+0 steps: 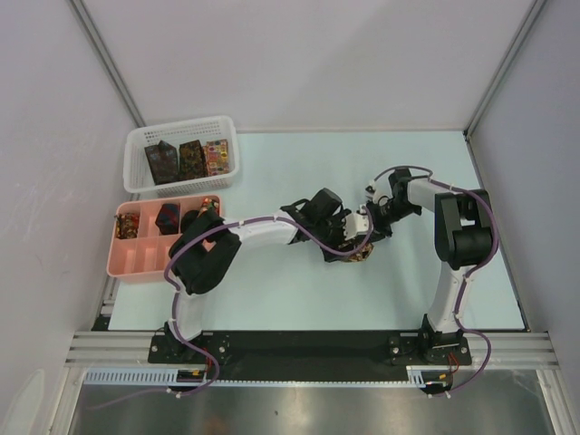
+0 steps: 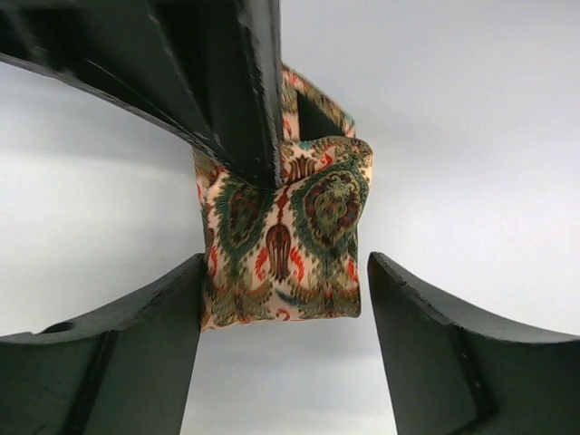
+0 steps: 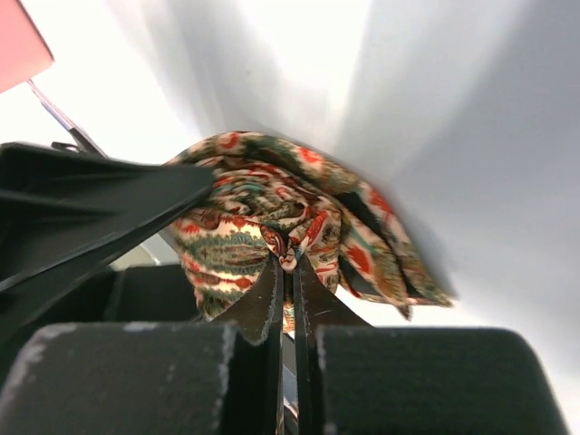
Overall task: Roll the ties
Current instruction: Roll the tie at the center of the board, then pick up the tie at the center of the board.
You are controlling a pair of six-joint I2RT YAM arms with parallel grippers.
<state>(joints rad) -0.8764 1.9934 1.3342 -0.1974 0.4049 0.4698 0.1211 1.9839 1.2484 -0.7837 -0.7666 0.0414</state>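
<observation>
Right gripper: its fingers were pressed together, and I saw them pinching a fold of the tie at their tips.
Left gripper: its fingers stood spread, one on each side of the roll. I could not tell whether either touched the cloth.
Tie position: between the left fingers, near the middle of the pale table, with the right gripper on its top.
Tie look: a short rolled bundle of cream cloth with green, red and brown paisley, its layers coiled at the pinched end.
Further out: a pink tray and a white basket sat far left, well apart from the tie.
</observation>
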